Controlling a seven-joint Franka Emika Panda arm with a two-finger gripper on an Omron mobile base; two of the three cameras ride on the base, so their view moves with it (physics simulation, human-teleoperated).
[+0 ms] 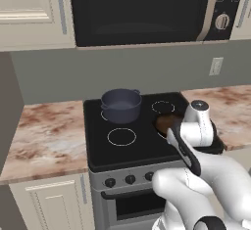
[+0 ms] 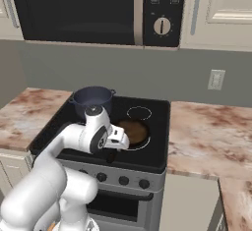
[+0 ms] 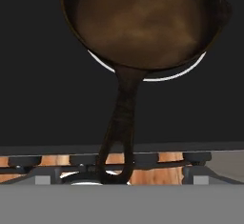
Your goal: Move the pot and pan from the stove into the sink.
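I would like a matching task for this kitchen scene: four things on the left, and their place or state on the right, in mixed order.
Things:
1. pot
2. pan
3. microwave
4. outlet

Places or states:
A. on the grey wall, right of the stove
B. above the stove
C. on a front burner, handle toward the knobs
D. on a back burner

Pairs: 1-D, 2-C, 3-B, 4-A

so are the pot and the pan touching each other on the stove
Apart. The left base view shows the pot on the back left burner and the pan front right, with bare black stove glass between them.
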